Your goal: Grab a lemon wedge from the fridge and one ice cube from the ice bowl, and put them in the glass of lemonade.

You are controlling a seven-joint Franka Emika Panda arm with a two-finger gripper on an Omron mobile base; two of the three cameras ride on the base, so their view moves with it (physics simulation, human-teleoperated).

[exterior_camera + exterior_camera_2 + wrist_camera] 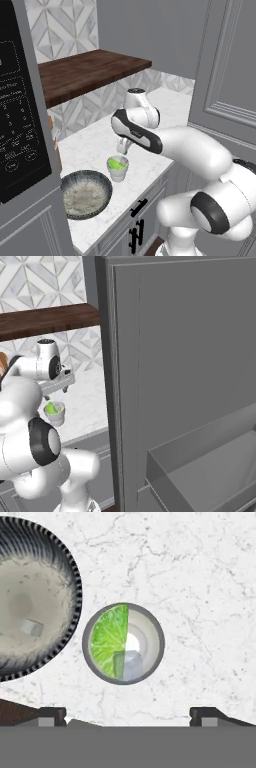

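While fingers (128, 714) hang released, glass of lemonade (123, 643) beside ice bowl (65, 572), open fridge (175, 381) door near.

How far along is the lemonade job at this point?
Nearly finished. The small whitish cup already holds a bright green-yellow wedge and a pale translucent cube. The gripper hangs open above it, holding nothing. Another cube sits in the wide dark bowl. Nothing obvious remains.

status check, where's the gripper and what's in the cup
gripper open, empty, above the glass of lemonade. lemon wedge and an ice cube in the glass. another cube in the ice bowl. nothing in the way.
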